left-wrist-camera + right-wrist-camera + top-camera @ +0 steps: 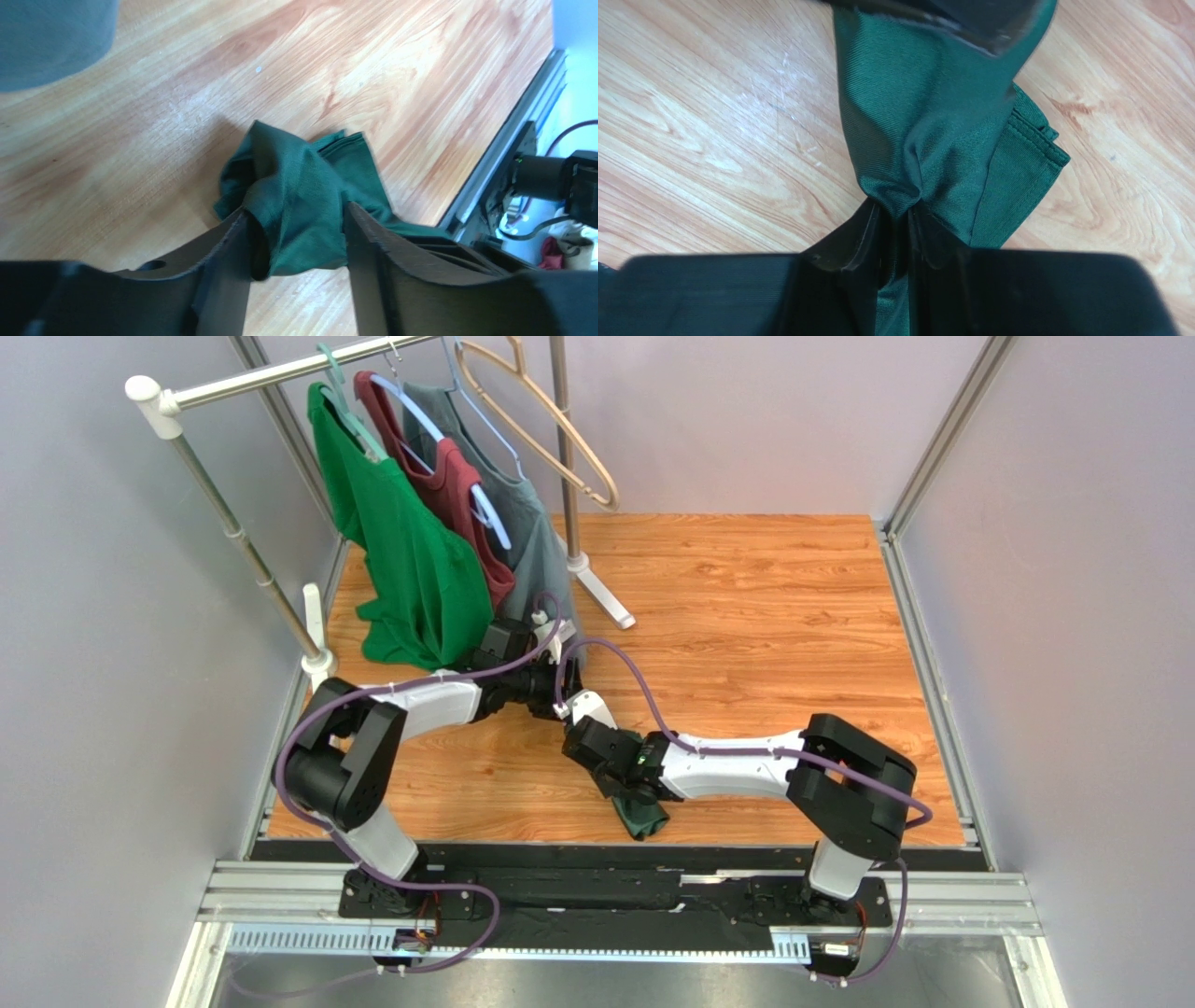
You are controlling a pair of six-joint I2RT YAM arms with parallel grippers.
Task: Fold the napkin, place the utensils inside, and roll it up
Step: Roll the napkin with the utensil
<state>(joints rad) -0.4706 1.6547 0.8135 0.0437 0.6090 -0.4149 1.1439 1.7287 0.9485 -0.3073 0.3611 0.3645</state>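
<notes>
Dark forest-green napkin (640,812), folded in layers into a long, narrow bundle at the near middle of a wood-grain bench (786,616), between my two arms. My right jaws are pressed together on a gathered pinch of the cloth, which puckers into tight creases where they bite. My left jaws stand spread, with a soft hump of the same cloth lying slack between them, not squeezed. The lower folds of the napkin rest on the bench, close to its near edge. I judge this to be the rolling-up step: the napkin is already folded, and the fork is not in sight in any view (it may be hidden, I cannot tell). The next move, as I read it, calls for lifting my left jaws clear, closing them again on the far end of the bundle, and keeping it rolled up, gently, since thin cloth slides and drags its layers along. The fabric is thin and limp, with a fine ribbed weave and a faint sheen. A stitched double hem shows on its right side, several layers stacked. The bench is smooth, warm orange board with pale scuffs.
</notes>
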